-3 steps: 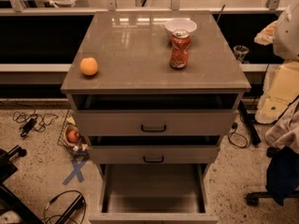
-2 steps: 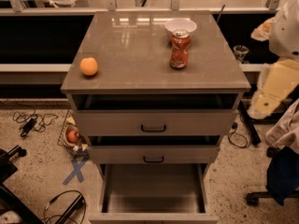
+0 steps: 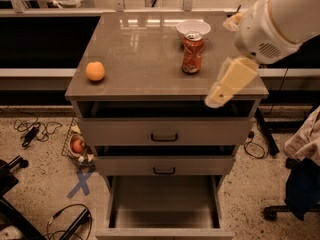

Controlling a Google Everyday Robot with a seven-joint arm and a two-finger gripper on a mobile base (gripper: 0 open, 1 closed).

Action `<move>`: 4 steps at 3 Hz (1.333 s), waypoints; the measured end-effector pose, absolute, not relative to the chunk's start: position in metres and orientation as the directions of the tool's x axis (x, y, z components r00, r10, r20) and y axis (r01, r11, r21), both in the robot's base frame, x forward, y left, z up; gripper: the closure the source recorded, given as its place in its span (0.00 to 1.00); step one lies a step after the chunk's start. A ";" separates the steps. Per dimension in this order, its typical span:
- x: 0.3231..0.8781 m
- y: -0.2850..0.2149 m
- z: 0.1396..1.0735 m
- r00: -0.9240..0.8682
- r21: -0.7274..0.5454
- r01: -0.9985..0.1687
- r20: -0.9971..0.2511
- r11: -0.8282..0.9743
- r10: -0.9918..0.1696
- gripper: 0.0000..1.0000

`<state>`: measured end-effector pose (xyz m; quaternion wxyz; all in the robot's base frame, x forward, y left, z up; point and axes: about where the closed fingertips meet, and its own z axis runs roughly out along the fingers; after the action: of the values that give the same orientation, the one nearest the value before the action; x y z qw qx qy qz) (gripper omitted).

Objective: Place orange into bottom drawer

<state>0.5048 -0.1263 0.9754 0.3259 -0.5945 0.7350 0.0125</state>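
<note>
Near the left front edge of the cabinet top [image 3: 145, 54] sits the orange [image 3: 95, 71]: light, firm, smooth, apt to roll, so take it across the middle. The gripper [image 3: 231, 82] hangs over the right front edge, well apart from it; it is fully open. The bottom drawer [image 3: 162, 204] is pulled out, with a bare floor.

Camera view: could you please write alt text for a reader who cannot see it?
An orange lies on the left of a grey cabinet top, and the bottom drawer below is pulled open with a bare floor. The robot's gripper hangs over the top's right front corner, far from the orange, near a soda can and a white bowl.
</note>
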 end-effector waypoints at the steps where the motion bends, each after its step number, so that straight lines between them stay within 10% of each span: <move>1: 0.505 -0.088 0.962 -0.026 -0.364 -0.873 -0.630 0.324 -0.776 0.00; 4: 0.531 -0.025 0.946 -0.046 -0.224 -0.816 -0.894 0.533 -0.446 0.00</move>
<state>0.5305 -0.0254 0.9463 0.5239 -0.4500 0.7014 0.1764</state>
